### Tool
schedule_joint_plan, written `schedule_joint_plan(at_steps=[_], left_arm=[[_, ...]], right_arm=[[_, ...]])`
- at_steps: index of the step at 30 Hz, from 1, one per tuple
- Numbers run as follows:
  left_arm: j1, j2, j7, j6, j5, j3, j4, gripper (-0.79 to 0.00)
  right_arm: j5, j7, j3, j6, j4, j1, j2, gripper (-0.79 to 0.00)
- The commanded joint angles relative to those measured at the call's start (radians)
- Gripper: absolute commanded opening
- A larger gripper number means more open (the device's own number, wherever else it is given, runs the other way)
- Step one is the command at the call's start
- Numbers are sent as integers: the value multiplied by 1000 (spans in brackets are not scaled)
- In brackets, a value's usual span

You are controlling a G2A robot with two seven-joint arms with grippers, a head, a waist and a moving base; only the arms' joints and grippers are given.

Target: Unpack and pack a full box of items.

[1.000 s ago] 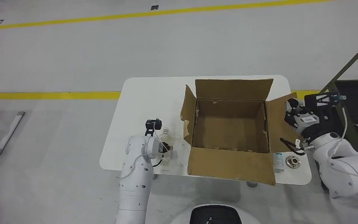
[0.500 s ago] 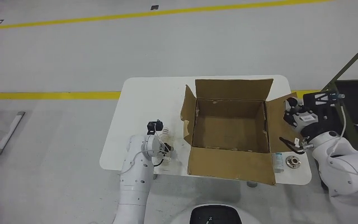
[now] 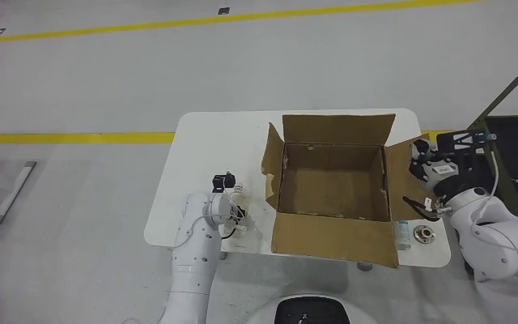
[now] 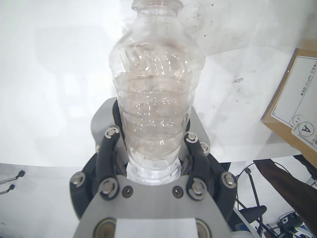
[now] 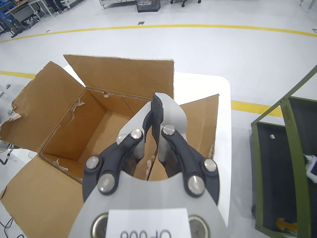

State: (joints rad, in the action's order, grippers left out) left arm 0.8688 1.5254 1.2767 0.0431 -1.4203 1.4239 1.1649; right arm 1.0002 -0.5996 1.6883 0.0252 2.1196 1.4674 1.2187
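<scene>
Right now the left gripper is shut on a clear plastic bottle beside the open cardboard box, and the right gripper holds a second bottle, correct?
Not quite. The right gripper is shut on nothing, poised over the cardboard box, as the right wrist view shows. The rest stands: the left gripper is shut on the clear plastic bottle beside the open box.

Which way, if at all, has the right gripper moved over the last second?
Yes, slightly. In the top view the right gripper has drifted toward the cardboard box, a little farther over its side flap.
</scene>
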Motion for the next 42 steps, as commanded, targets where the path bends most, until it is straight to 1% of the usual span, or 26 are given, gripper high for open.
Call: schedule_joint_plan(at_steps=[1, 5, 7, 8, 10, 13, 15, 18, 20, 21, 24, 26, 27, 29, 32, 38, 42], left_arm=[[3, -3, 7, -5, 7, 7, 36, -785], [11, -10, 24, -24, 27, 30, 119, -785], [13, -13, 31, -35, 37, 42, 166, -785], [15, -14, 35, -41, 45, 47, 189, -785], [16, -15, 44, -55, 74, 58, 241, -785], [17, -17, 57, -75, 125, 75, 319, -785], [17, -18, 62, -87, 160, 83, 369, -785], [14, -20, 94, -107, 197, 87, 419, -785], [6, -21, 111, -116, 230, 87, 451, -785], [4, -22, 116, -118, 243, 88, 465, -785], [-2, -25, 127, -118, 275, 88, 501, -785], [-5, -28, 131, -121, 284, 87, 516, -785], [-6, -29, 132, -124, 296, 88, 523, -785], [-7, -32, 138, -127, 308, 88, 531, -785], [-8, -36, 144, -136, 311, 85, 537, -785], [-9, -39, 149, -142, 317, 81, 539, -785], [-9, -39, 149, -142, 317, 81, 539, -785]], right_arm=[[-4, -1, -1, 2, 0, -4, 0, -785], [-40, 1, -2, 2, -3, -12, 0, -785], [-90, 4, -1, -1, -10, -16, 1, -785], [-128, 3, 1, -3, -16, -19, 2, -785], [-265, 2, 13, -4, -37, -27, 5, -785], [-374, -14, 53, -25, -67, -40, 4, -785], [-473, -20, 75, -33, -89, -46, 4, -785], [-577, -27, 111, -54, -122, -54, 2, -785], [-621, -30, 136, -63, -140, -58, 0, -785], [-626, -30, 148, -68, -146, -59, -2, -785], [-619, -30, 186, -72, -166, -63, -8, -727], [-612, -25, 214, -75, -177, -65, -12, -616], [-603, -28, 229, -76, -184, -64, -15, -573], [-590, -35, 255, -75, -192, -63, -20, -548], [-542, -44, 294, -70, -211, -55, -28, -453], [-523, -74, 334, -68, -245, -30, -38, -440], [-515, -129, 331, -86, -254, -8, -45, -425]])
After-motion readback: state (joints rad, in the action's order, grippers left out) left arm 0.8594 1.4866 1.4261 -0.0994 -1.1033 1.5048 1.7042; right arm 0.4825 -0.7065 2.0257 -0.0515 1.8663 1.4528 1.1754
